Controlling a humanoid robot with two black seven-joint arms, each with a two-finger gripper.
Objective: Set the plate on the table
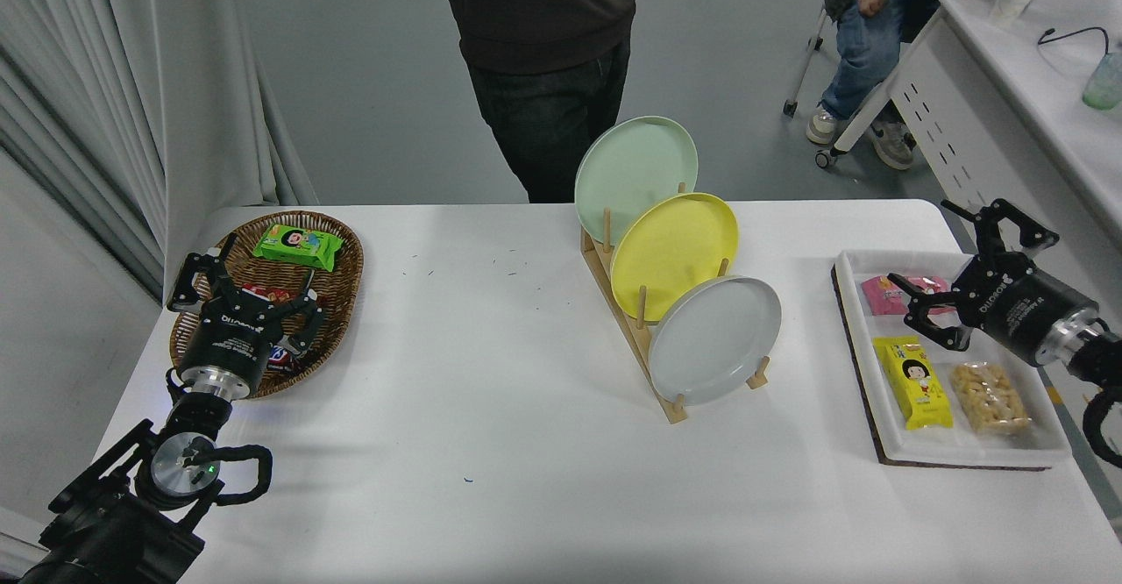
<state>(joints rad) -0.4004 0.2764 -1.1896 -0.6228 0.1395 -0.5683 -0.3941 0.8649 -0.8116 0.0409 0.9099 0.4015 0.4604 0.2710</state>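
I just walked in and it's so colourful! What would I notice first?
Three round plates standing in a wooden rack mid-table: mint-green plate farthest, yellow plate in the middle, pale grey plate nearest. The black right gripper hovers open above a white tray of snacks on the right.

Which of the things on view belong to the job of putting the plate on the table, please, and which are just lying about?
Belongs to the job:
- grey plate, upright in the wooden rack
- table
- right gripper, open, over the white tray

Just lying about:
- yellow plate and green plate
- basket of snacks
- left gripper, parked over the basket
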